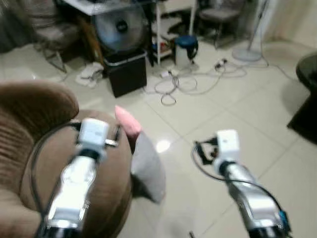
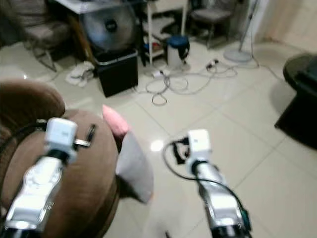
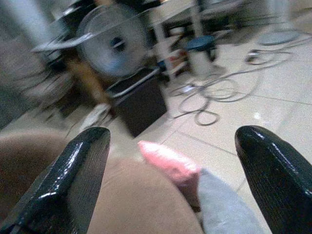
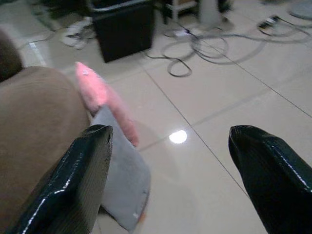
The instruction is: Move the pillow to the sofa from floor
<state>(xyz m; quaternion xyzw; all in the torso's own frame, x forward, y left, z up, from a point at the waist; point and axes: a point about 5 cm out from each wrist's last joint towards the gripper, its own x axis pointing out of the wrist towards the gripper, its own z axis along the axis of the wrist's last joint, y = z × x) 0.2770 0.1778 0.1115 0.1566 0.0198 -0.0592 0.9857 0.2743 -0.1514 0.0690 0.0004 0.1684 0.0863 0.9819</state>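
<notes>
Both pairs of black fingers are spread wide and hold nothing: the left gripper (image 3: 170, 180) over the brown plush sofa seat, the right gripper (image 4: 187, 180) over the glossy cream tiled floor (image 1: 237, 109). The pink-and-grey soft pillow (image 1: 143, 158) stands on the floor, leaning against the sofa seat at about ten o'clock from the right fingers. A black box (image 1: 127, 73) sits farther off at twelve o'clock.

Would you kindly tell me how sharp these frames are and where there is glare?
Left eye view: soft blur throughout, a bright glare spot on the floor tile beside the pillow. Right wrist view: the same reflection near the pillow, cables smeared. Left wrist view: the fan and clutter blurred, left gripper fingers sharper.
</notes>
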